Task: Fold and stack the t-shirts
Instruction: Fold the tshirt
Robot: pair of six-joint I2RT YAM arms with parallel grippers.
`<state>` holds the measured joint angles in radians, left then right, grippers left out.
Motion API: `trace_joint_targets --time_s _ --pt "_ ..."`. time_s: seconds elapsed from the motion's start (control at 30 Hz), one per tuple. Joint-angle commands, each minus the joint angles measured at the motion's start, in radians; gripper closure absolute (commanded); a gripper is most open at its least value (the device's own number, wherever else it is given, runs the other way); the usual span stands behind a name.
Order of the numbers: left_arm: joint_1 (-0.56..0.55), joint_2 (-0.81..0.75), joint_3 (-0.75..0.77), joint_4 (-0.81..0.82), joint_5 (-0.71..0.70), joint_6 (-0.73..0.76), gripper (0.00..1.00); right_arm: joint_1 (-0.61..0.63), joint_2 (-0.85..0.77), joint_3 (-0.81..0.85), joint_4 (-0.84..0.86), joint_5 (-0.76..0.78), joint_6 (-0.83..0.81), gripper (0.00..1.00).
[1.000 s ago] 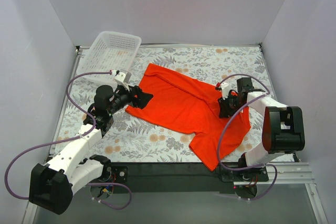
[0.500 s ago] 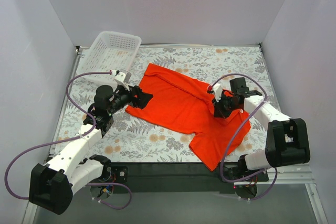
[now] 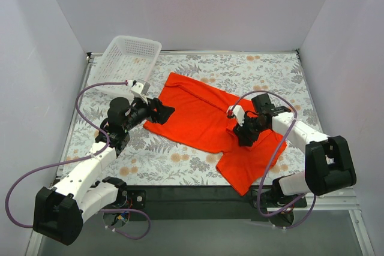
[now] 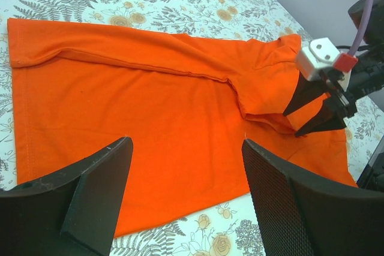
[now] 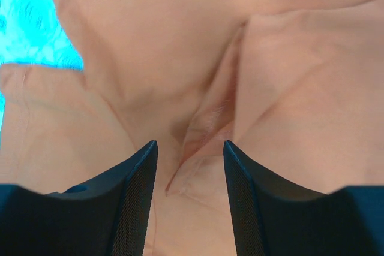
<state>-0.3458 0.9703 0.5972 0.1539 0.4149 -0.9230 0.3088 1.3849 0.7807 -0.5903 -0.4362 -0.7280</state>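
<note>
The orange-red t-shirt (image 3: 198,118) lies spread on the floral table, with a fold ridge along its far side and a sleeve bunched at the right. My left gripper (image 3: 165,111) is open and empty, hovering at the shirt's left edge. In the left wrist view its fingers (image 4: 96,184) frame the shirt (image 4: 150,112) and its near hem. My right gripper (image 3: 242,136) is open, low over the bunched folds at the shirt's right. It also shows in the left wrist view (image 4: 312,115). In the right wrist view the gripper (image 5: 190,148) straddles a fabric crease (image 5: 198,124) without clamping it.
A white mesh basket (image 3: 131,58) stands tilted at the back left corner. Grey walls close in the table on three sides. The floral tablecloth (image 3: 264,67) shows behind and to the left of the shirt.
My right gripper has moved left and nearer, over the shirt's bunched folds. The left arm has not moved.
</note>
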Motion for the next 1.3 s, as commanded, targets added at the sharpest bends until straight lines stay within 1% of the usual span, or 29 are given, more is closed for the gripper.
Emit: trace_joint_targets --time_s 0.0,0.03,0.1,0.23,0.43,0.5,0.53,0.57,0.67,0.8,0.83,0.9,0.93,0.97,1.03,1.07,1.13,1.2,1.23,1.27 --pt "-0.002 -0.021 0.027 -0.014 -0.008 0.015 0.32 -0.022 -0.009 0.060 0.096 -0.009 0.157 0.54" --pt "-0.002 -0.021 0.026 -0.013 -0.010 0.015 0.32 -0.023 0.000 0.069 0.136 0.005 0.212 0.53" --pt "-0.002 -0.022 0.026 -0.014 -0.011 0.015 0.32 -0.022 0.043 0.074 0.161 0.040 0.252 0.53" --pt "-0.002 -0.019 0.027 -0.014 -0.008 0.015 0.32 -0.002 0.085 0.106 0.190 0.051 0.272 0.49" --pt "-0.002 -0.016 0.029 -0.019 -0.018 0.021 0.32 0.050 0.161 0.149 0.193 0.089 0.265 0.50" --pt "-0.002 -0.015 0.030 -0.019 -0.018 0.021 0.32 0.058 0.187 0.149 0.193 0.088 0.260 0.57" --pt "-0.002 -0.013 0.030 -0.019 -0.016 0.021 0.32 0.071 0.193 0.149 0.193 0.083 0.257 0.65" --pt "-0.002 -0.013 0.029 -0.020 -0.018 0.021 0.32 0.079 0.206 0.150 0.192 0.080 0.254 0.79" --pt "-0.002 -0.010 0.030 -0.019 -0.016 0.021 0.32 0.114 0.213 0.161 0.179 0.068 0.242 0.99" --pt "-0.002 -0.008 0.030 -0.022 -0.019 0.021 0.32 0.142 0.215 0.176 0.155 0.053 0.213 0.99" --pt "-0.002 -0.008 0.030 -0.022 -0.019 0.021 0.32 0.145 0.215 0.184 0.141 0.028 0.204 0.98" --pt "-0.002 -0.008 0.030 -0.020 -0.018 0.021 0.32 0.145 0.215 0.187 0.106 -0.018 0.173 0.84" --pt "-0.002 -0.005 0.030 -0.020 -0.016 0.021 0.32 0.144 0.213 0.190 0.093 -0.033 0.161 0.76" --pt "-0.002 -0.004 0.032 -0.020 -0.016 0.023 0.32 0.145 0.206 0.193 0.068 -0.041 0.138 0.62" --pt "-0.002 -0.002 0.029 -0.022 -0.016 0.019 0.32 0.129 0.181 0.203 0.061 -0.013 0.134 0.51" --pt "-0.002 0.005 0.029 -0.017 -0.016 0.016 0.32 0.107 0.143 0.206 0.066 -0.009 0.144 0.48" --pt "-0.002 0.019 0.029 -0.005 -0.019 -0.002 0.32 -0.009 0.103 0.212 0.069 0.005 0.166 0.45" --pt "-0.002 0.074 0.035 0.032 -0.037 -0.028 0.32 -0.121 0.050 0.204 0.092 -0.001 0.203 0.45" --pt "-0.001 0.105 0.058 0.044 -0.048 -0.066 0.32 -0.242 0.031 0.192 0.107 -0.002 0.217 0.44" --pt "-0.002 0.187 0.087 0.050 -0.048 -0.085 0.32 -0.294 -0.001 0.166 0.118 -0.009 0.217 0.43"
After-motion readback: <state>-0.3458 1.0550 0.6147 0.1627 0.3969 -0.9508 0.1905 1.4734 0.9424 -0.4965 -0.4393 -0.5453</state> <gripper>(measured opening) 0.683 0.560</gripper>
